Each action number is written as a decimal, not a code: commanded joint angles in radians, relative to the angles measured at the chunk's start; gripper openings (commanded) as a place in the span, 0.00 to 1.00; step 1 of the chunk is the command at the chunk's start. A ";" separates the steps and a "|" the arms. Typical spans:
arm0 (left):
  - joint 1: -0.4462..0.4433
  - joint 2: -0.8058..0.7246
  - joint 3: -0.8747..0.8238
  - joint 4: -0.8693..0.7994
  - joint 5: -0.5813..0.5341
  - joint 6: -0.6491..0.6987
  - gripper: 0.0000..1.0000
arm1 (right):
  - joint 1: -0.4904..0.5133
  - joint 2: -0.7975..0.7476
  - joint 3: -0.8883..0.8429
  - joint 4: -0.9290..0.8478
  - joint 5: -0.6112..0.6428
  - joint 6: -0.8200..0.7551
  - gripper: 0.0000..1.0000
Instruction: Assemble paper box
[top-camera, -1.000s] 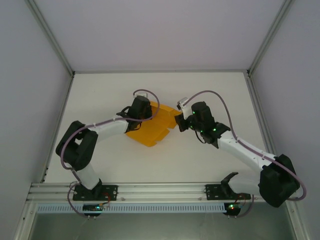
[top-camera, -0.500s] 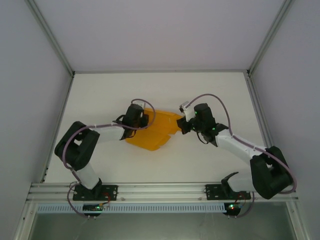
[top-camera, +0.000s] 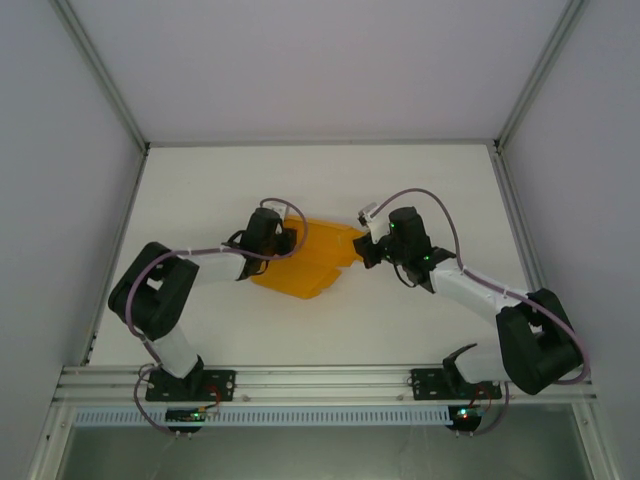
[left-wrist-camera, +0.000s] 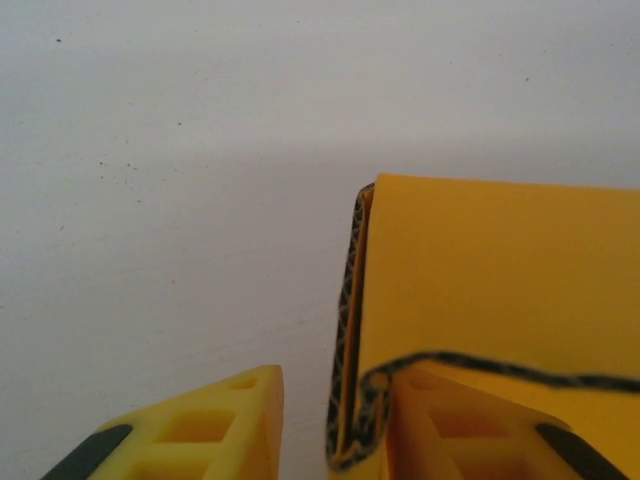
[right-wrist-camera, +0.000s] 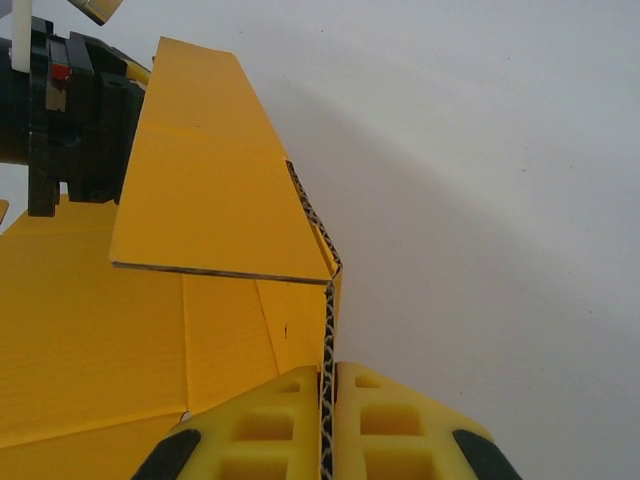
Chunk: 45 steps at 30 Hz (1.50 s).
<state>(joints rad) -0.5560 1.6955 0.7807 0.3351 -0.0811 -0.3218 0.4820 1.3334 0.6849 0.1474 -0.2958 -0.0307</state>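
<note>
The paper box, a part-folded orange-yellow sheet, lies mid-bench between the 2 arms. The right end effector is clamped on the sheet's right edge, with 1 flap raised. The left end effector stands part-open at the sheet's left edge. The card leans on 1 finger, and bare bench shows beside the other.

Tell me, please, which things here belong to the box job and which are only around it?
Belong to the job:
paper box
right hand, shut on its edge
left hand, open at a flap

Only around:
white table
metal rail
</note>
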 joint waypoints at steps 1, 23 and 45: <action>0.015 0.023 0.012 0.019 0.002 0.012 0.29 | -0.005 0.009 -0.019 -0.060 0.001 -0.026 0.00; -0.027 -0.081 -0.048 0.039 -0.105 -0.021 0.00 | -0.040 -0.133 0.101 -0.120 0.382 0.296 0.99; -0.054 -0.074 -0.034 -0.003 -0.126 -0.023 0.00 | 0.121 0.234 0.272 -0.118 0.407 0.188 0.99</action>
<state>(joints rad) -0.5919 1.6257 0.7353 0.3111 -0.2241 -0.3637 0.5907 1.5501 0.9218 -0.0147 0.0502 0.1783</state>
